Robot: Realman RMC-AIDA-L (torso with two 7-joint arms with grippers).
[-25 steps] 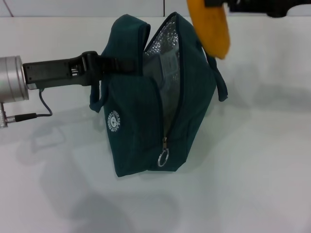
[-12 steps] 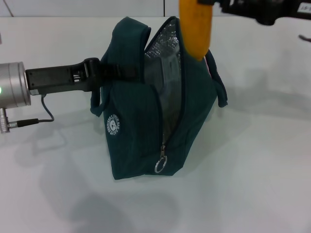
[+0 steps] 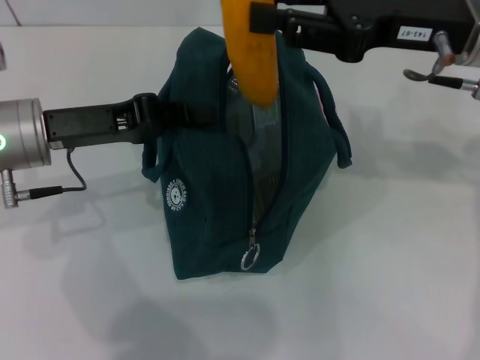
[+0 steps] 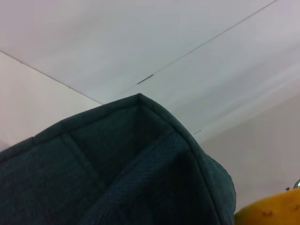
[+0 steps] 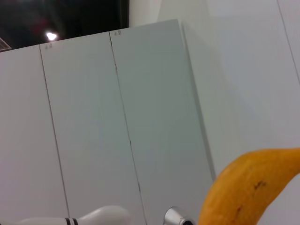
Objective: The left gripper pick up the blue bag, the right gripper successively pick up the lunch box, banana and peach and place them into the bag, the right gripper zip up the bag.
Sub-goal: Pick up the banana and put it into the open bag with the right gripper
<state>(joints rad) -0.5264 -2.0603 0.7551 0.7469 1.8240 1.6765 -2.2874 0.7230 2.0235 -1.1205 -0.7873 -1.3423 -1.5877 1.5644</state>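
The blue bag (image 3: 217,195) stands on the white table, its top zipper open and silver lining (image 3: 264,131) showing. My left gripper (image 3: 187,112) reaches in from the left and is shut on the bag's near handle side. Directly above the opening hangs the yellow-orange banana (image 3: 251,52), its lower end still above the mouth, with my right gripper (image 3: 261,16) shut on its upper part. The left wrist view shows bag fabric (image 4: 117,164) and the banana's tip (image 4: 272,213). Part of the banana (image 5: 248,187) also fills a corner of the right wrist view. The lunch box and the peach are hidden.
The zipper's metal ring pull (image 3: 250,259) hangs at the bag's near end, beside the white round logo (image 3: 176,196). The bag's far handle (image 3: 335,127) droops to the right. A cable (image 3: 45,191) trails from the left arm. White table (image 3: 397,247) surrounds the bag.
My right gripper has carried the banana leftward and down, from the bag's far right edge to over the opening. The left gripper keeps holding the bag, which shifted only slightly.
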